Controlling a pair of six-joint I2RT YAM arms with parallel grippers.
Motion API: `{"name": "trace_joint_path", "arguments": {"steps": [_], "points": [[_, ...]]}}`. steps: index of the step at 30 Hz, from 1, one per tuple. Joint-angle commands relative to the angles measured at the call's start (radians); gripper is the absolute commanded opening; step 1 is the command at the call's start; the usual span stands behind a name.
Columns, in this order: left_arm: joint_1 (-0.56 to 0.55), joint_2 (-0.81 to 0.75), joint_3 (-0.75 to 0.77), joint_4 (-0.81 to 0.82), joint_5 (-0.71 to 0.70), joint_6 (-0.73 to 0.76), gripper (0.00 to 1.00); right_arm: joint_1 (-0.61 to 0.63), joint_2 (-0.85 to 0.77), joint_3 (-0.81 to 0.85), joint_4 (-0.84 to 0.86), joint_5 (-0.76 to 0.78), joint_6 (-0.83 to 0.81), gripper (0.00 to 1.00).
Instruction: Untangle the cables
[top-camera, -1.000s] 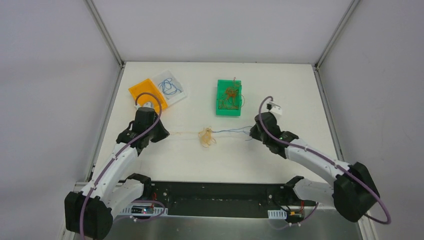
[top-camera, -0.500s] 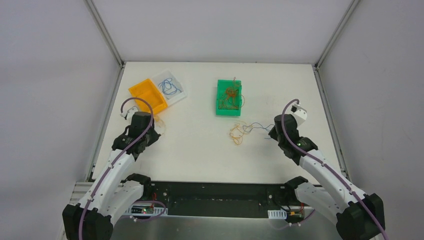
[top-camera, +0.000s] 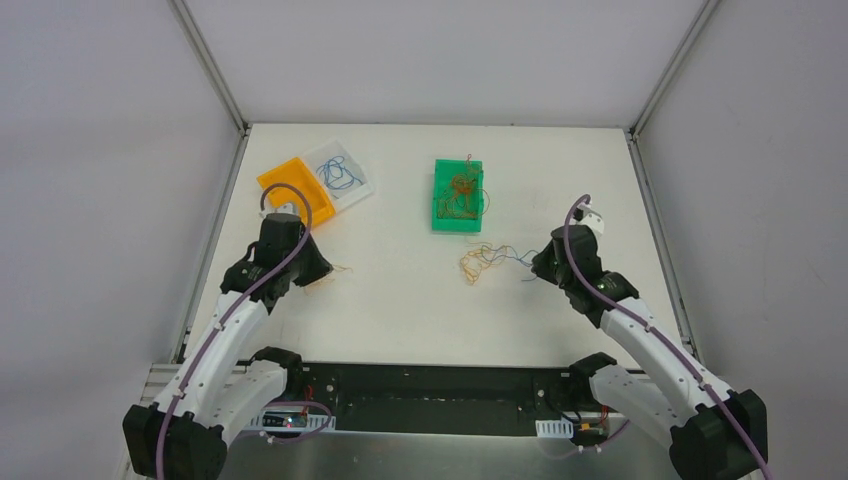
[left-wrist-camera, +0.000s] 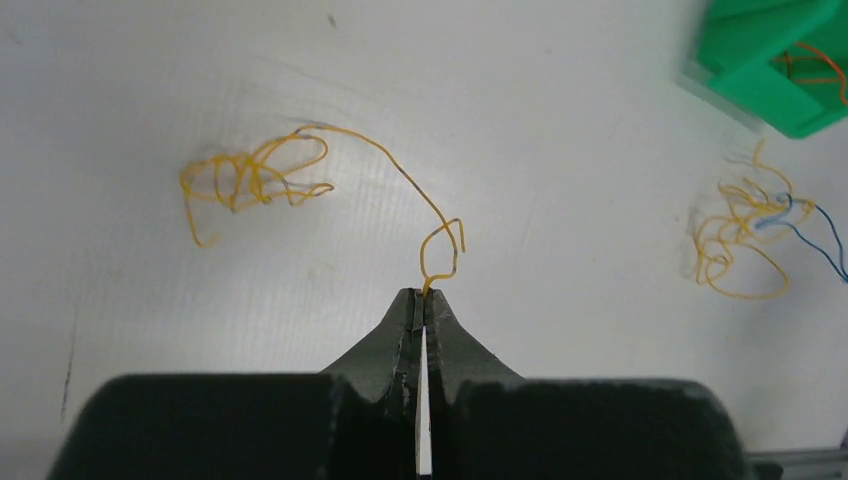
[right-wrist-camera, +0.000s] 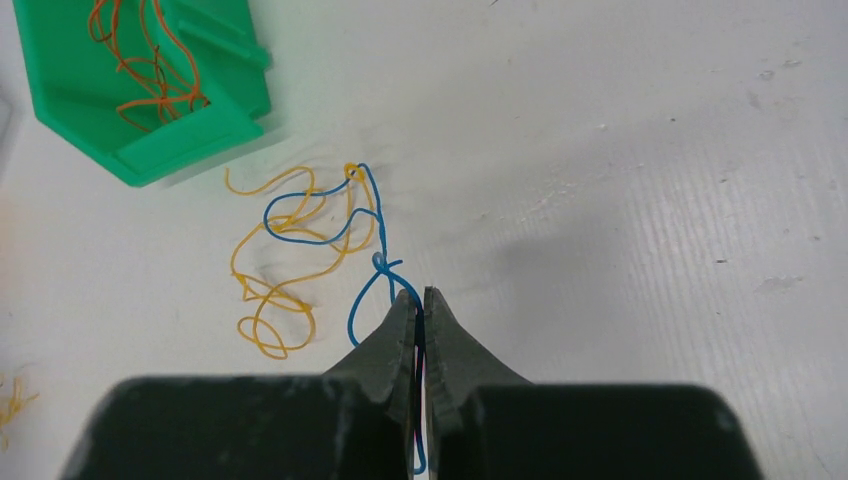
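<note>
My left gripper (top-camera: 318, 272) (left-wrist-camera: 424, 295) is shut on the end of a thin yellow cable (left-wrist-camera: 395, 170). This cable lies loose on the white table and ends in a small curl (left-wrist-camera: 250, 180). It is apart from the other cables. My right gripper (top-camera: 533, 268) (right-wrist-camera: 420, 295) is shut on a blue cable (right-wrist-camera: 385, 263), which has a knot just past the fingertips. The blue cable stays looped through a yellow tangle (right-wrist-camera: 262, 296) (top-camera: 478, 265) lying below the green bin. This tangle also shows at the right of the left wrist view (left-wrist-camera: 740, 230).
A green bin (top-camera: 458, 225) at the back centre holds several orange cables. An orange bin (top-camera: 295, 190) and a clear tray (top-camera: 362, 183) holding a blue cable stand at the back left, just beyond my left gripper.
One second ago both grippers stretched the clump between them. The yellow cable has come free with my left gripper, and the remaining tangle has shifted right towards my right gripper.
</note>
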Motion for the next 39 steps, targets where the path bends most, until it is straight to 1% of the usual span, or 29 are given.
{"name": "trace_joint_path", "arguments": {"steps": [1, 4, 10, 15, 19, 22, 25, 29, 32, 34, 36, 39], "points": [[0.009, 0.04, 0.106, 0.037, 0.204, 0.105, 0.0, -0.002, 0.028, 0.031, 0.043, -0.137, -0.041, 0.0], [0.009, 0.071, 0.151, 0.037, 0.212, 0.114, 0.0, -0.002, 0.039, 0.007, 0.087, -0.178, -0.026, 0.0], [0.01, 0.124, 0.282, 0.031, 0.114, 0.123, 0.0, 0.001, 0.074, -0.031, 0.151, -0.255, 0.012, 0.0], [0.013, 0.24, 0.467, -0.046, -0.027, 0.143, 0.0, 0.01, 0.103, -0.027, 0.175, -0.288, 0.011, 0.0], [0.025, 0.329, 0.61, -0.098, -0.097, 0.167, 0.0, 0.015, 0.115, -0.014, 0.174, -0.295, 0.004, 0.0], [0.049, 0.381, 0.708, -0.108, -0.148, 0.196, 0.0, 0.017, 0.134, -0.001, 0.174, -0.297, 0.007, 0.0], [0.08, 0.453, 0.805, -0.14, -0.23, 0.225, 0.0, 0.021, 0.159, 0.021, 0.173, -0.298, 0.009, 0.0], [0.142, 0.522, 0.871, -0.148, -0.29, 0.237, 0.0, 0.023, 0.176, 0.047, 0.165, -0.298, 0.005, 0.0], [0.194, 0.584, 0.898, -0.148, -0.286, 0.232, 0.0, 0.025, 0.181, 0.059, 0.154, -0.294, -0.001, 0.0], [0.228, 0.631, 0.905, -0.139, -0.259, 0.214, 0.0, 0.026, 0.184, 0.068, 0.146, -0.291, -0.006, 0.0], [0.283, 0.678, 0.895, -0.109, -0.184, 0.184, 0.0, 0.026, 0.187, 0.073, 0.143, -0.29, -0.006, 0.0], [0.365, 0.74, 0.827, -0.004, -0.027, 0.11, 0.0, 0.026, 0.193, 0.079, 0.14, -0.293, -0.005, 0.0]]}}
